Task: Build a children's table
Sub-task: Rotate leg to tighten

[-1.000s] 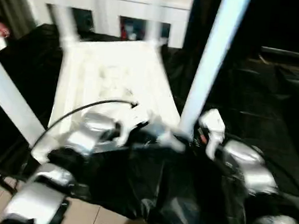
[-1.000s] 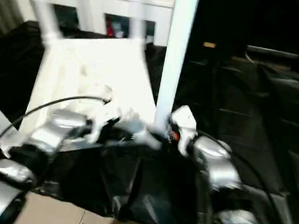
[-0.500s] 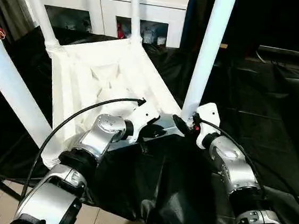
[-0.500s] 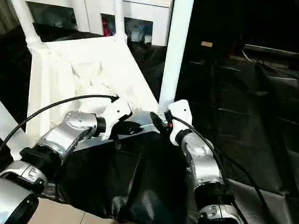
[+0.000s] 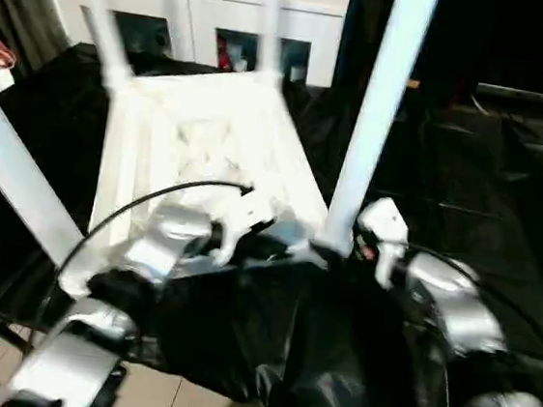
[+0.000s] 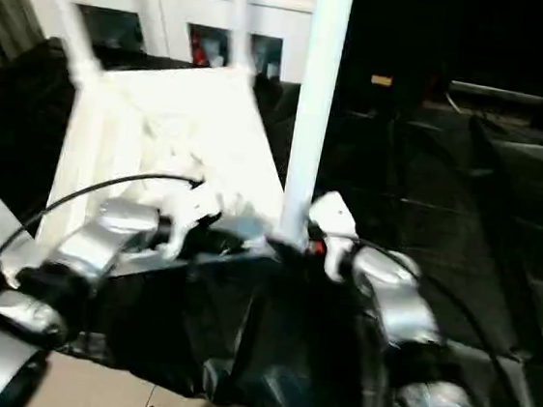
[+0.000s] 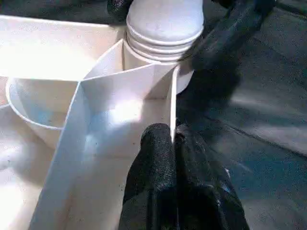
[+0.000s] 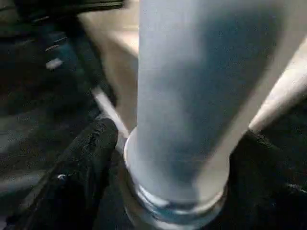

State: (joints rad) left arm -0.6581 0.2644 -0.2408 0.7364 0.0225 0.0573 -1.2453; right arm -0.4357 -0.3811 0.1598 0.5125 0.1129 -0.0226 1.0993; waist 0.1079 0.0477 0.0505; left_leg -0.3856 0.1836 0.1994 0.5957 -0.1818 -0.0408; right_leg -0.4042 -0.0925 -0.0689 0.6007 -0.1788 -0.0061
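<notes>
While a black sheet [image 5: 468, 185] covered the worktop before a white cabinet [image 5: 224, 9], the upturned table [image 5: 210, 139] lay there, legs up; the right hand [image 8: 158, 158] gripped the near leg [image 5: 372, 127], the left hand [image 7: 175, 158] pinched a rib [image 7: 173, 105].

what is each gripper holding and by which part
The left gripper pinches a thin rib at the white plastic tabletop's corner. The right gripper clasps the white tubular leg at its base, by the socket.
</notes>
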